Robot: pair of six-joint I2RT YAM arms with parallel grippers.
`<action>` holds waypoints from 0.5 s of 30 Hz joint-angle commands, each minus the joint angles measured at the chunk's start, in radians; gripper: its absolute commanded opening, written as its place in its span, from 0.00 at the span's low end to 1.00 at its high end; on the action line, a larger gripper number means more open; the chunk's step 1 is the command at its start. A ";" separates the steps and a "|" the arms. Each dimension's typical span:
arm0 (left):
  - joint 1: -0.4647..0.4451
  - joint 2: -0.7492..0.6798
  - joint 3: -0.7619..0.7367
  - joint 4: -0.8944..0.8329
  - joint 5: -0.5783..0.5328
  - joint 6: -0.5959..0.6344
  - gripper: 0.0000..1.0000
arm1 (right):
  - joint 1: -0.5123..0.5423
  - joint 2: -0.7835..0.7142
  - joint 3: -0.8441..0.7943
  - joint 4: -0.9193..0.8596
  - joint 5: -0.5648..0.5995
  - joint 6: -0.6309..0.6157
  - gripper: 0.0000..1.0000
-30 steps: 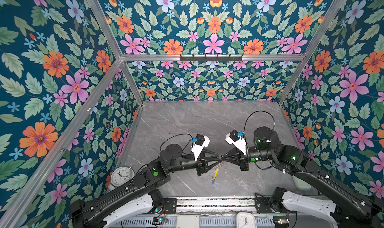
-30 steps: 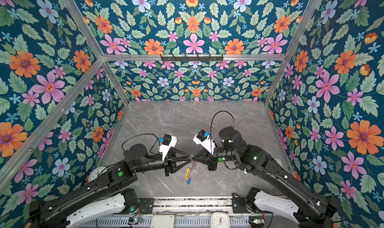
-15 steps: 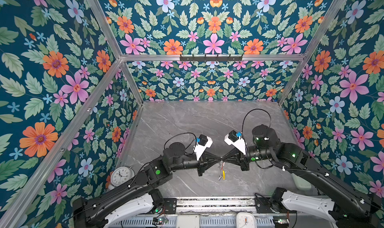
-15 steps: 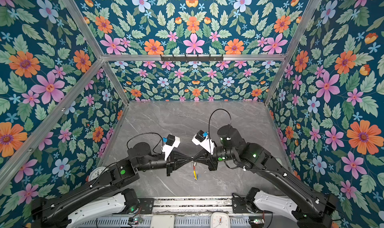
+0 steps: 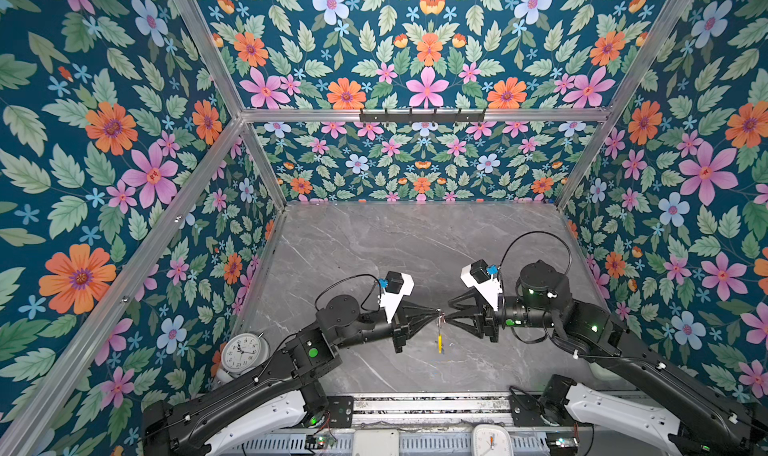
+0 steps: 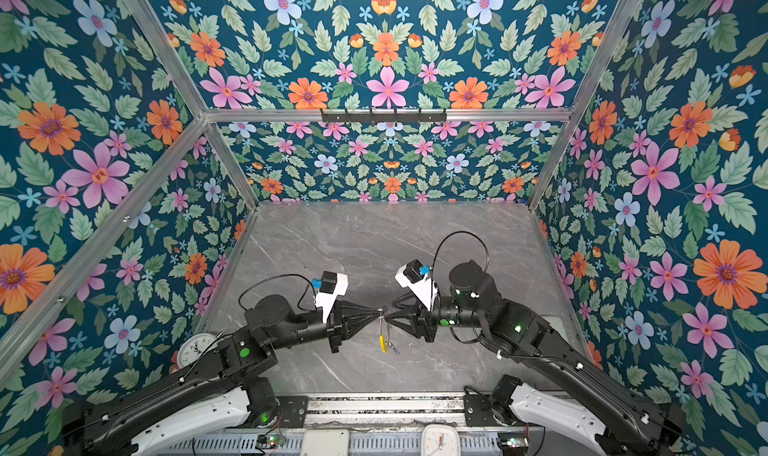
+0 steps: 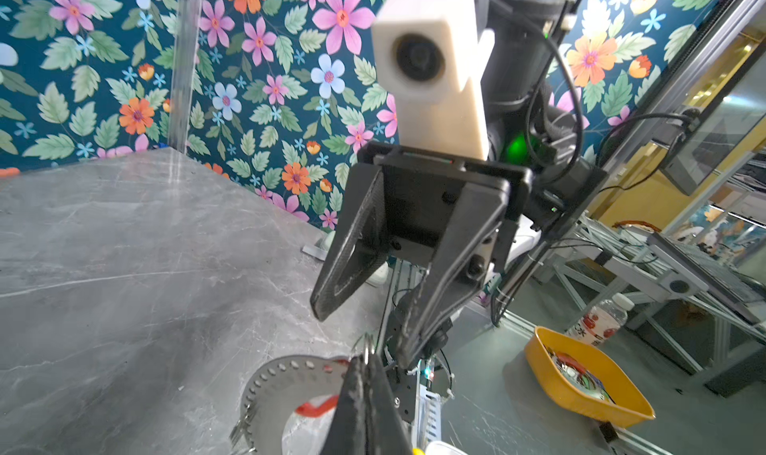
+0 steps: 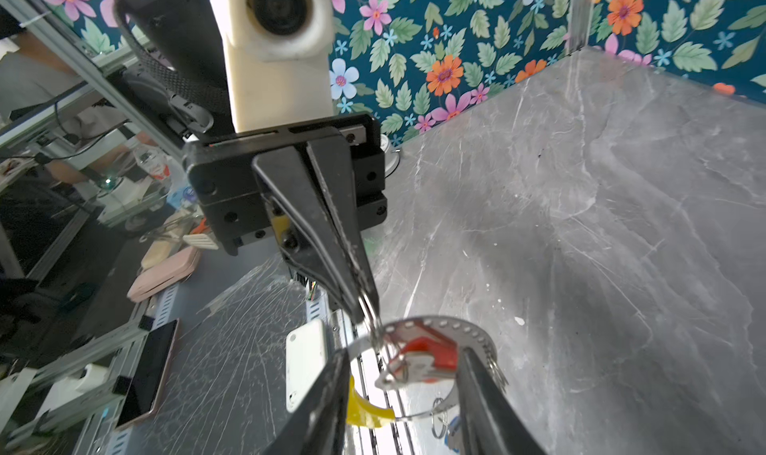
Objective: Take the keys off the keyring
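Left hand (image 8: 367,307) clamped, seemingly on keyring (image 8: 367,415) wire; right hand (image 8: 400,353) parted; thin hoop may slip down to desk (image 8: 580,225).

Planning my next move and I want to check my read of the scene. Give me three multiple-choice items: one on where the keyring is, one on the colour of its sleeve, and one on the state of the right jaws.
1. Where is the keyring?
A. Flat on the table
B. Hanging from the left gripper's tip
C. On the wall hooks

2. What colour is its sleeve?
A. Green
B. White
C. Yellow

3. How do the right gripper's jaws stand?
A. Apart
B. Shut on the keyring
C. Shut on nothing

Answers:
1 B: the right wrist view shows the wire pinched in the shut left jaws, with the rest dangling below.
2 C: the curved plastic piece on the wire is plainly yellow.
3 A: the left wrist view shows a clear gap between the two jaws.
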 commanded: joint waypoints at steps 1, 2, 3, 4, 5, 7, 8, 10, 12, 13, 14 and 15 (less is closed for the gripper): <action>-0.001 -0.022 -0.023 0.138 -0.069 -0.018 0.00 | 0.040 -0.025 -0.051 0.175 0.127 0.054 0.45; -0.002 -0.028 -0.033 0.156 -0.078 -0.024 0.00 | 0.057 -0.027 -0.063 0.192 0.152 0.052 0.45; 0.000 -0.035 -0.044 0.179 -0.088 -0.030 0.00 | 0.075 -0.025 -0.076 0.208 0.179 0.049 0.45; -0.002 -0.038 -0.055 0.199 -0.099 -0.038 0.00 | 0.090 -0.020 -0.085 0.223 0.202 0.045 0.45; -0.001 -0.042 -0.063 0.213 -0.107 -0.043 0.00 | 0.100 -0.017 -0.092 0.236 0.210 0.045 0.45; 0.000 -0.042 -0.075 0.243 -0.115 -0.054 0.00 | 0.110 -0.003 -0.101 0.262 0.211 0.048 0.45; -0.001 -0.040 -0.077 0.249 -0.113 -0.058 0.00 | 0.111 0.001 -0.101 0.268 0.209 0.049 0.45; -0.002 -0.032 -0.075 0.253 -0.111 -0.063 0.00 | 0.116 0.014 -0.097 0.274 0.206 0.047 0.45; -0.003 -0.025 -0.072 0.253 -0.107 -0.067 0.00 | 0.119 0.024 -0.094 0.279 0.208 0.045 0.46; -0.002 -0.023 -0.073 0.253 -0.107 -0.069 0.00 | 0.120 0.029 -0.091 0.280 0.207 0.043 0.46; -0.002 -0.023 -0.075 0.254 -0.107 -0.069 0.00 | 0.123 0.034 -0.090 0.280 0.215 0.043 0.46; -0.001 -0.025 -0.076 0.254 -0.108 -0.070 0.00 | 0.124 0.036 -0.088 0.277 0.223 0.043 0.46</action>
